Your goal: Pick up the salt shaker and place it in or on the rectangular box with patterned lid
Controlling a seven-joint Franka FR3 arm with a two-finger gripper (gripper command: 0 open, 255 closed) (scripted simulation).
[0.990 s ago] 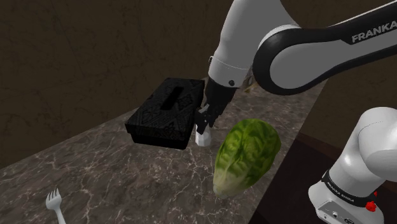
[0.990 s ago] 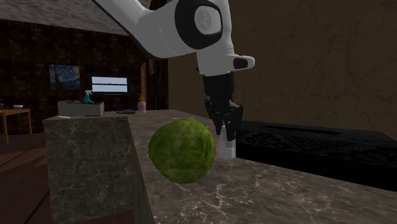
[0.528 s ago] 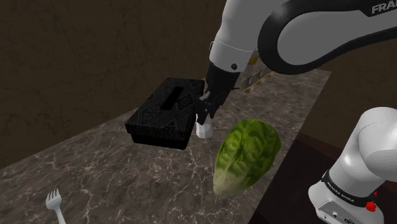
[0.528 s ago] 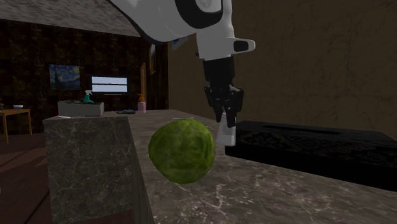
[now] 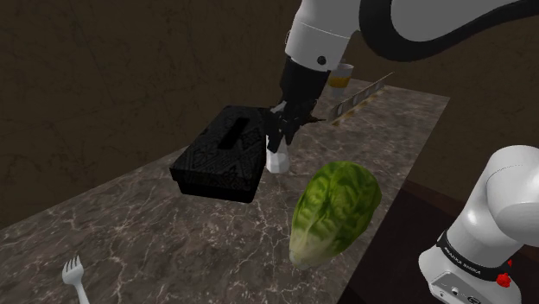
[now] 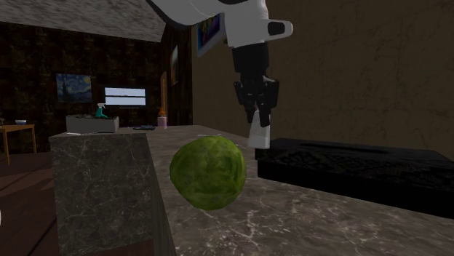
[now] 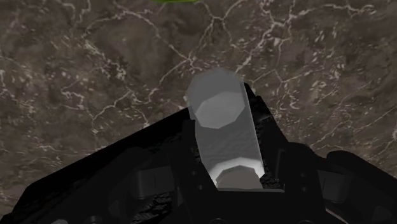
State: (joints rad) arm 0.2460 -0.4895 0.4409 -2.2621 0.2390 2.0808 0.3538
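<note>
The salt shaker (image 5: 276,159) is a small white faceted bottle, clasped at its top by my black gripper (image 5: 279,138) and hanging clear of the dark marble counter (image 5: 155,233). In the second exterior view the salt shaker (image 6: 258,134) hangs below the gripper (image 6: 257,116), just off the near end of the black box. The black rectangular box with patterned lid (image 5: 223,153) lies right beside the shaker, toward the shoulder view's left. Seen from the wrist, the shaker (image 7: 222,127) stands out between the fingers above the marble.
A large green lettuce head (image 5: 333,210) lies close by on the counter, near its edge. A white fork (image 5: 75,278) rests at the shoulder view's lower left. A knife (image 5: 358,93) and a cup (image 5: 339,76) lie behind the arm. A brown wall backs the box.
The gripper has risen with the salt shaker, lifting it off the marble to about the height of the box's lid. The box and lettuce have stayed put.
</note>
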